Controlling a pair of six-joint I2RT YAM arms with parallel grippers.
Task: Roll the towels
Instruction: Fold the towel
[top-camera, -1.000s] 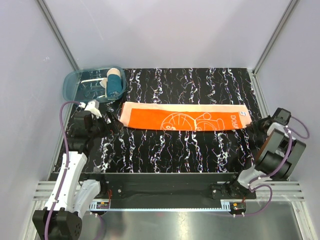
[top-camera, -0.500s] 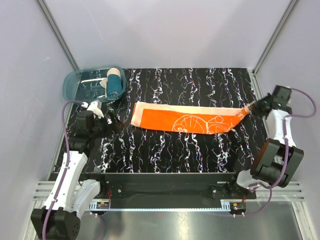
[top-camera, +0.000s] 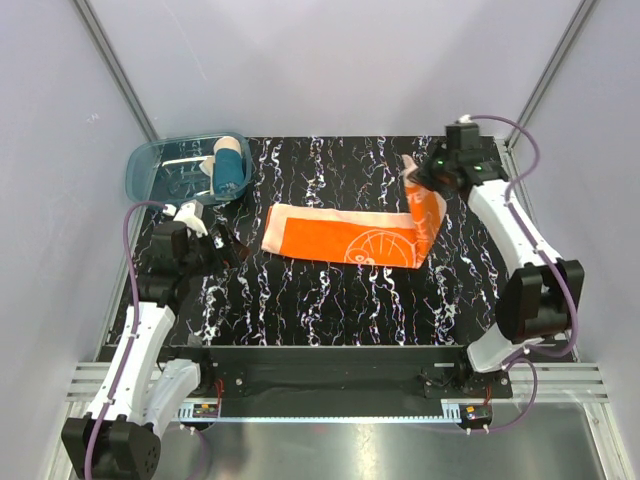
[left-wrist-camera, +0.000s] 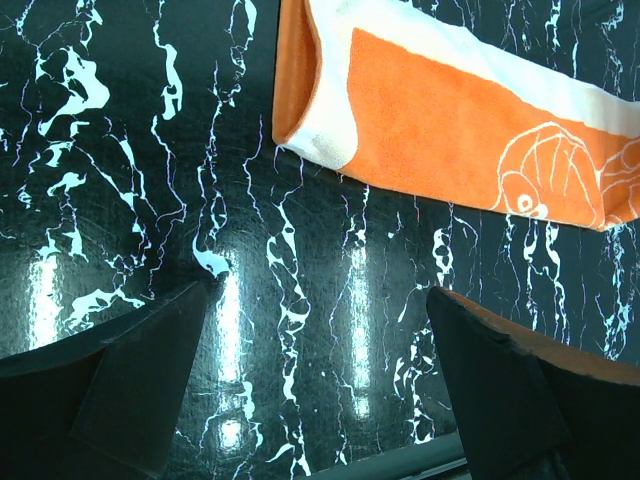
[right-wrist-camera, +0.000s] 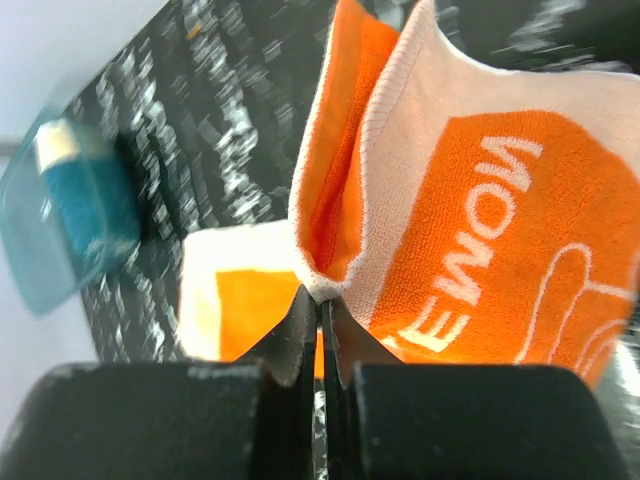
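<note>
In the left wrist view the orange towel (left-wrist-camera: 450, 130) runs off the top and right edges, and the fingers (left-wrist-camera: 140, 385) of the left gripper (left-wrist-camera: 318, 300) are cut by the bottom edge. In the right wrist view the teal towel roll (right-wrist-camera: 92, 205) and its blue tub (right-wrist-camera: 35, 255) are blurred, and the tub is clipped at the left edge. The orange towel's pinched hem vanishes inside the closed right gripper (right-wrist-camera: 320, 305).

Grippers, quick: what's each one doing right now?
Left gripper: open, holding nothing.
Right gripper: shut on the lifted end of the orange towel.
</note>
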